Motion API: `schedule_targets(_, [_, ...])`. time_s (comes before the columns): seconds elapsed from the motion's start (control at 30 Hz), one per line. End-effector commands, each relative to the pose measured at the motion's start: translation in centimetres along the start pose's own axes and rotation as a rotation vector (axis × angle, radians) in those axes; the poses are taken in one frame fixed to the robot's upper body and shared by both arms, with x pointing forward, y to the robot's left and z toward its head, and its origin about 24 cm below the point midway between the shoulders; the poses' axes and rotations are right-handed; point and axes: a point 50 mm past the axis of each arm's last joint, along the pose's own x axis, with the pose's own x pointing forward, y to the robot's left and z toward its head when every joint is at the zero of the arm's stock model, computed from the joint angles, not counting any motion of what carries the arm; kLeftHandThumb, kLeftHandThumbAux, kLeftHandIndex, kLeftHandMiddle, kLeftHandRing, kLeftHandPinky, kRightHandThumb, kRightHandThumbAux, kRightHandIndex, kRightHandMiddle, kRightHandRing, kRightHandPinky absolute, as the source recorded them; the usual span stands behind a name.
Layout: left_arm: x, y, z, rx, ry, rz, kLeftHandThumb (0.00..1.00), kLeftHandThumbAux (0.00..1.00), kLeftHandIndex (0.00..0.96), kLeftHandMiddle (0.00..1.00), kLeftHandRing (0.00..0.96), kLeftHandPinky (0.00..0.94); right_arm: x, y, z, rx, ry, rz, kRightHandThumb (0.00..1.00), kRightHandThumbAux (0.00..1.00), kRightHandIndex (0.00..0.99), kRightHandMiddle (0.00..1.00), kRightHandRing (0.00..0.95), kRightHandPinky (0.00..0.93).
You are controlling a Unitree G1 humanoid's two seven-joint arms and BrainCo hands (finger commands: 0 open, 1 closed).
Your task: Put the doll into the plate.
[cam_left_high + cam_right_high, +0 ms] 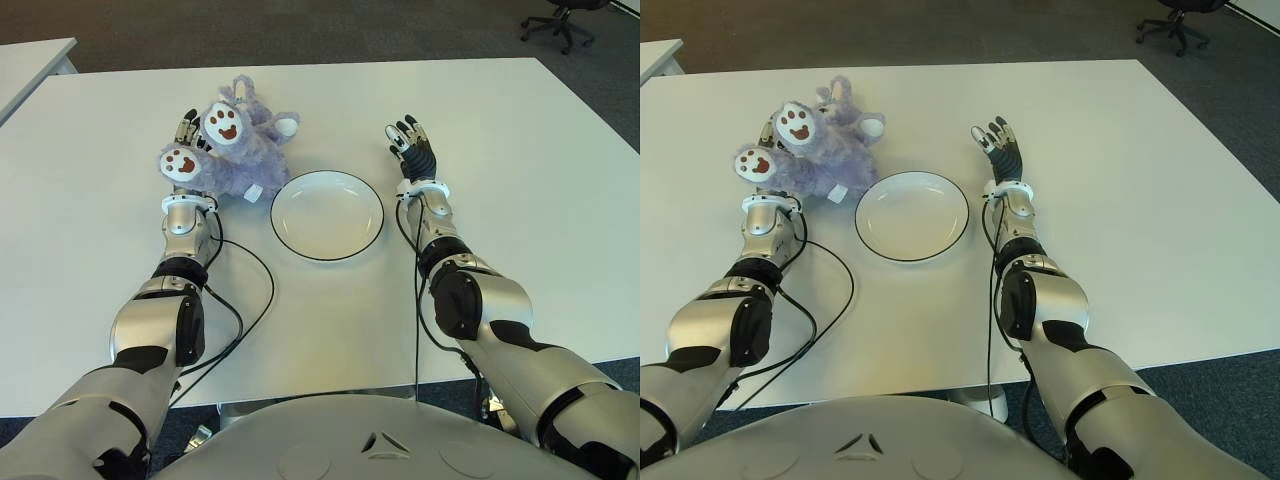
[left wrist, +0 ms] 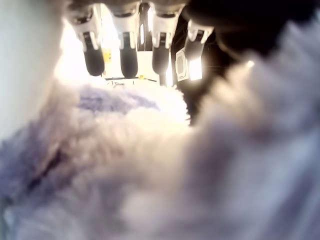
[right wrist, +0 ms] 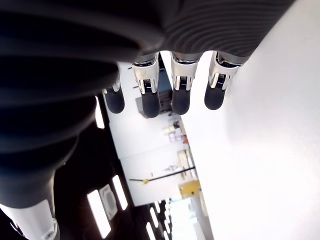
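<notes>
The fluffy purple plush doll [image 1: 235, 150] lies on the white counter [image 1: 520, 170] at ten o'clock of the empty black-rimmed white plate [image 1: 327, 214]. The left hand [image 1: 185, 150] presses against it, fingers [image 2: 125, 55] extended, not closed. The right hand [image 1: 413, 148], fingers apart, shows at the plate's two o'clock. Grasp and transfer remain.

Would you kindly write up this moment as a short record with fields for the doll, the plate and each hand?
doll: purple plush doll with white paw pads, lying on the white table, left of the plate, not in it
plate: white plate with a dark rim, empty, at the table's middle
left hand: left hand under and against the doll, fingers extended along the plush; no closed grasp seen
right hand: right hand to the right of the plate, fingers straight, holding nothing
task state: doll not yet in the plate
</notes>
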Motion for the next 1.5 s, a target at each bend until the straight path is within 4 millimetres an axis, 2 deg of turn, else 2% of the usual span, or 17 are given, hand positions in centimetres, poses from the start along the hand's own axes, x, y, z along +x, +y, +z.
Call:
schedule_targets(0.03, [-4.7,0.6,-5.3,0.021,0.207,-0.001,0.0,0.361,0.023,0.134,0.141,0.154,-2.7,-1.9,-5.4,0.03,0.218,-0.07,0.093,0.68,0.066,0.09,0.06,0.039])
schedule_targets(0.5, [-5.0,0.3,-5.4,0.024,0.186,0.005,0.0,0.332,0.011,0.114,0.115,0.109,-2.8,-2.2,-5.4,0.014,0.218,-0.072,0.064,0.683,0.055,0.076,0.051,0.037])
schedule_targets(0.93, [-6.0,0.5,-5.6,0.039,0.144,0.004,0.0,0.362,0.0,0.092,0.082,0.063,-2.7,-2.4,-5.3,0.022,0.22,-0.077,0.047,0.699,0.056,0.075,0.054,0.05])
schedule_targets(1.5, [-7.0,0.7,-5.1,0.08,0.035,0.012,0.026,0.334,0.0,0.086,0.089,0.093,-2.8,-2.4,-5.3,0.027,0.215,-0.073,0.06,0.7,0.055,0.076,0.053,0.044])
